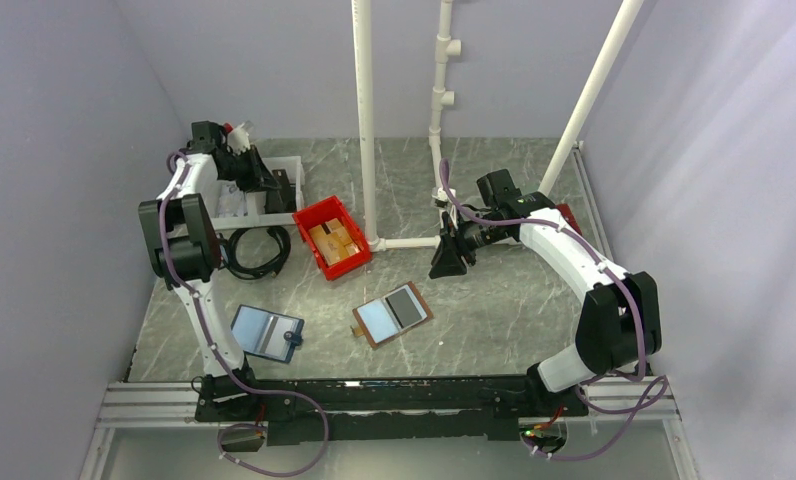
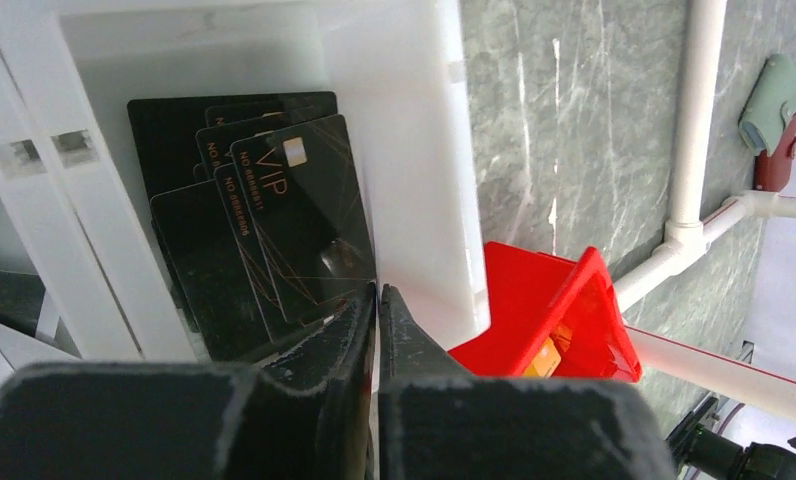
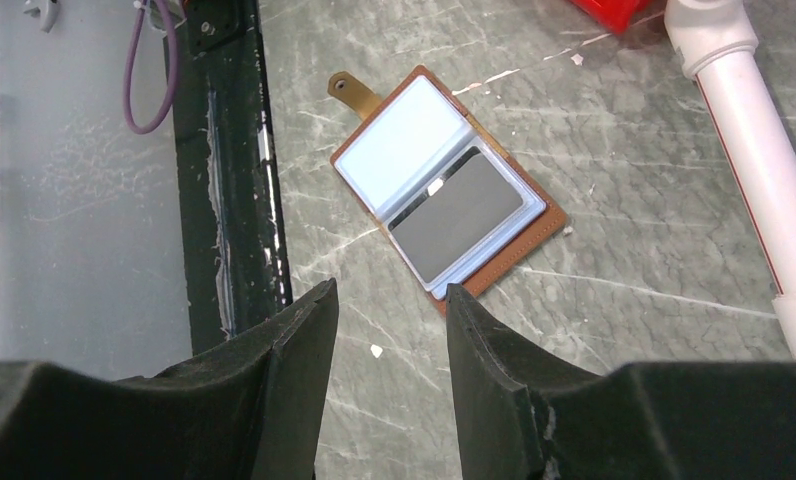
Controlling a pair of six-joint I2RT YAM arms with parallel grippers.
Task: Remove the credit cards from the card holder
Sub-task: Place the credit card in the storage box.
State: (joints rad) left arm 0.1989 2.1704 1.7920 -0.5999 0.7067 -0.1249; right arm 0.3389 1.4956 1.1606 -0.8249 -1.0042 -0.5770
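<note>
The brown card holder (image 1: 394,313) lies open and flat on the grey table, showing one pale blue and one dark grey panel (image 3: 444,190). My right gripper (image 1: 446,265) hangs open above the table just behind the holder, with nothing between its fingers (image 3: 389,295). At the back left, my left gripper (image 1: 277,185) is over a white bin (image 1: 289,165). Its jaws (image 2: 377,292) are shut to a thin slit with nothing visible between them. Several black credit cards (image 2: 274,230) lean in a stack inside the white bin (image 2: 414,150), just beyond the fingertips.
A red bin (image 1: 332,237) holding tan blocks sits right of the white bin; its corner (image 2: 534,310) is close to my left fingers. A dark blue-edged folder (image 1: 266,332) lies front left. A black cable coil (image 1: 254,250) and white pipes (image 1: 366,120) stand behind.
</note>
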